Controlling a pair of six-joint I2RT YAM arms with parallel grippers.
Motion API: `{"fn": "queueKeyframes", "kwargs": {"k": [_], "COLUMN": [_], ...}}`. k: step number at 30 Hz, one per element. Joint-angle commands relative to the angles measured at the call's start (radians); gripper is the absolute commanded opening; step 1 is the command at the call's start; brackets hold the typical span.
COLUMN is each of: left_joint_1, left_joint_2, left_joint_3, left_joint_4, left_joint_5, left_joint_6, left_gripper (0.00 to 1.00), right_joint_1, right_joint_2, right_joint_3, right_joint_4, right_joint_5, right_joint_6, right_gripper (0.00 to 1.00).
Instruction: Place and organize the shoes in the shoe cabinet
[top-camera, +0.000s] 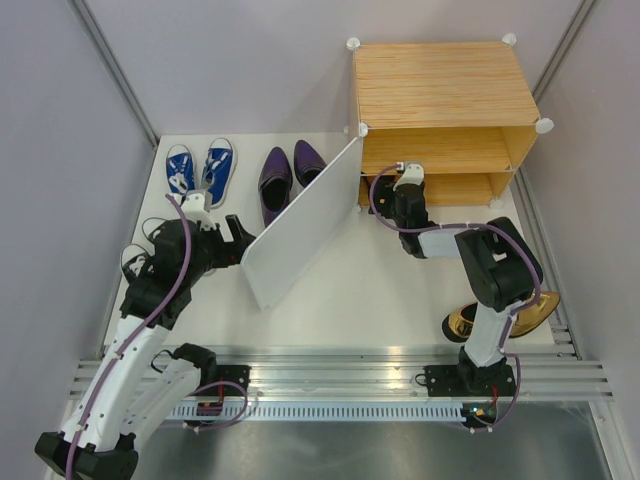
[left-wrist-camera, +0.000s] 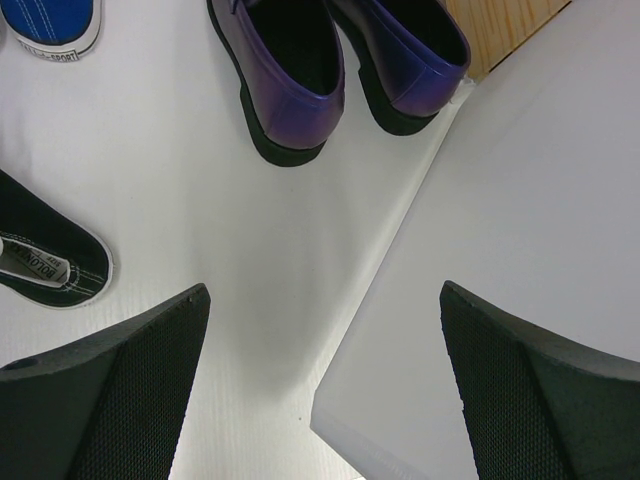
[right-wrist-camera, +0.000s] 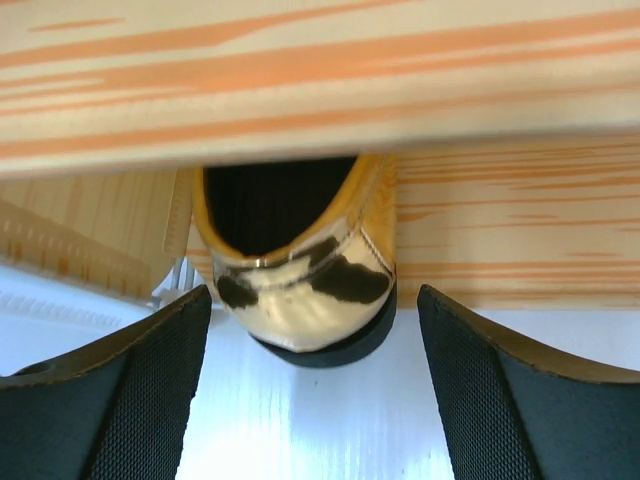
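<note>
The wood-grain shoe cabinet (top-camera: 440, 90) stands at the back right, its white door (top-camera: 300, 225) swung open to the left. My right gripper (top-camera: 390, 190) is open and empty at the lower shelf. In the right wrist view (right-wrist-camera: 315, 400) it sits just behind the heel of a gold shoe (right-wrist-camera: 300, 290) lying in that shelf, apart from it. Another gold shoe (top-camera: 465, 323) lies by the right arm's base. My left gripper (top-camera: 240, 240) is open and empty at the door's free edge (left-wrist-camera: 520, 250). Purple shoes (top-camera: 285, 175) and blue sneakers (top-camera: 200, 170) stand at the back left.
Black shoes (top-camera: 150, 235) lie mostly under the left arm; one shows in the left wrist view (left-wrist-camera: 50, 265). The purple shoes (left-wrist-camera: 290, 90) sit close to the door's far side. Grey walls close in left, back and right. A metal rail (top-camera: 340, 375) runs along the near edge.
</note>
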Motion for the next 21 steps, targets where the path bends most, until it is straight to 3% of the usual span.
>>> {"fn": "queueKeyframes", "kwargs": {"k": [1,7,21], "left_joint_1": [-0.004,-0.004,-0.004], "left_joint_2": [0.004,0.009,0.018], "left_joint_3": [0.002,0.005,0.006], "left_joint_4": [0.043,0.043,0.043], "left_joint_5": [0.021,0.024,0.053], "left_joint_6": [0.016,0.017,0.019], "left_gripper": [0.98,0.98,0.98], "right_joint_1": [-0.009,-0.03,-0.039], "right_joint_2": [0.037,0.067,0.149], "right_joint_3": [0.07,0.106,0.165], "right_joint_4": [0.041,0.044,0.096], "right_joint_5": [0.026,-0.013,-0.145], "right_joint_6": [-0.021,-0.021,0.016], "right_gripper": [0.87,0.87,0.58]}}
